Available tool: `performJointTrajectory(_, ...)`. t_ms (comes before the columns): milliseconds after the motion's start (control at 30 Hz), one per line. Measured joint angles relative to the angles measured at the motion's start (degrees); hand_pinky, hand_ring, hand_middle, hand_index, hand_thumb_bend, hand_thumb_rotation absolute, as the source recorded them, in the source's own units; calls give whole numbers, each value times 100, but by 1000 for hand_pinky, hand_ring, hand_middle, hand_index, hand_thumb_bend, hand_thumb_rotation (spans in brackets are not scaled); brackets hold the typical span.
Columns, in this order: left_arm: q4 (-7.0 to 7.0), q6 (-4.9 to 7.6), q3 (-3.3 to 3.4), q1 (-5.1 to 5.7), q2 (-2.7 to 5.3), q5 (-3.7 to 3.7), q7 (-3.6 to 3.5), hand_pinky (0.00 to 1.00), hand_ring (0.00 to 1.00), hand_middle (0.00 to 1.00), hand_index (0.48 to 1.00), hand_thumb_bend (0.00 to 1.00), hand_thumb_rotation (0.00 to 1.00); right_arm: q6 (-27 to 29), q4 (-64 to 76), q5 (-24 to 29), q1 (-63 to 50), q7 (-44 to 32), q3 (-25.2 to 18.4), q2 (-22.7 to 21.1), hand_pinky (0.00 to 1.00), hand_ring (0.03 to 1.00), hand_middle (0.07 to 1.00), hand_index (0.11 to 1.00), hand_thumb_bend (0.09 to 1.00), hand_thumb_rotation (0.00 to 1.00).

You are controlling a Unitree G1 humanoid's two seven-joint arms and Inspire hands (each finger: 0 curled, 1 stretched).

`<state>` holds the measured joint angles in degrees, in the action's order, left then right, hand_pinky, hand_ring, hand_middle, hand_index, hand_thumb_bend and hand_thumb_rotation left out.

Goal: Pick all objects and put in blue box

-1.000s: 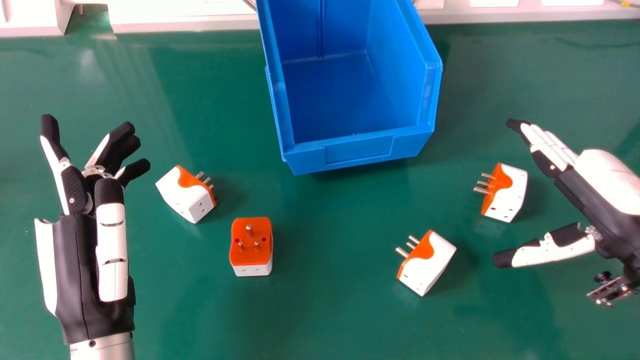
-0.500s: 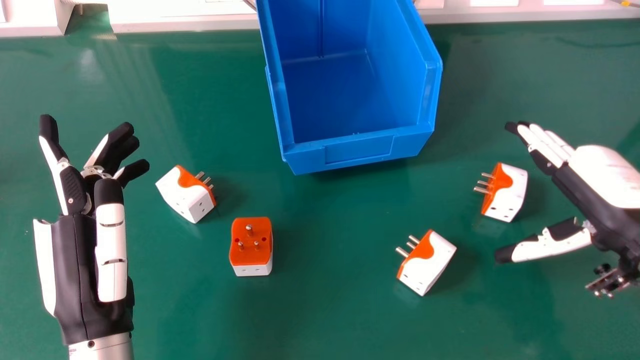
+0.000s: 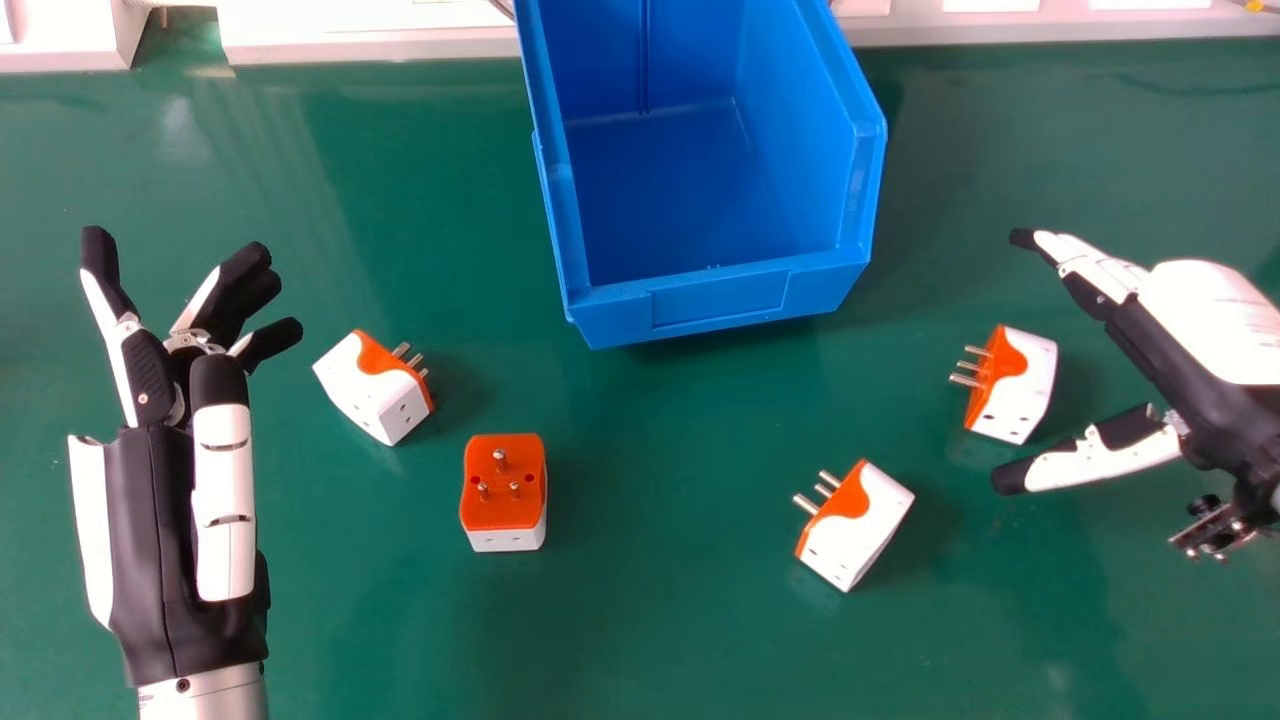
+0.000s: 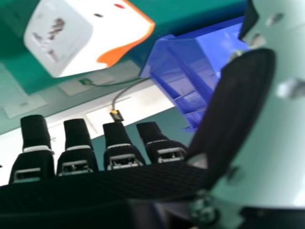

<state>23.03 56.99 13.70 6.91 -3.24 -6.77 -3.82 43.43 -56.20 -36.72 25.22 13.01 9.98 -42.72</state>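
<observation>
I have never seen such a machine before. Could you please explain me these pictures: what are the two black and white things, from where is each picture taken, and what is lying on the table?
This is a humanoid robot. The black and white things are its left hand and right hand. Both are open and hold nothing.

The head view comes from a camera on its head, looking forward and down. The right hand view comes from a camera at the right hand, so you see its thumb and one adapter close up.

On the green table stands a blue box. Nearer the robot lie four orange and white plug adapters: the first by the left hand, the second and third farther in, the fourth by the right hand.
</observation>
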Motion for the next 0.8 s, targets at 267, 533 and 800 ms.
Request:
performJointTrajectory(267,0,1,-5,11,1,-52,-101,755,832,844,808,478,910,-125,-240,-87,237,2,317,-15,728,871,915,917,1000,382)
performJointTrajectory(533,-71,2,-4,65,9,-51,-100,755,832,842,807,481,910,-312,-414,-442,442,84,680,-32,754,890,928,931,1000,371)
performJointTrajectory(800,-205,-12,-14,149,10,-58,-118,755,832,842,806,448,909,-616,-628,-508,585,112,1006,-22,783,903,944,944,1000,371)
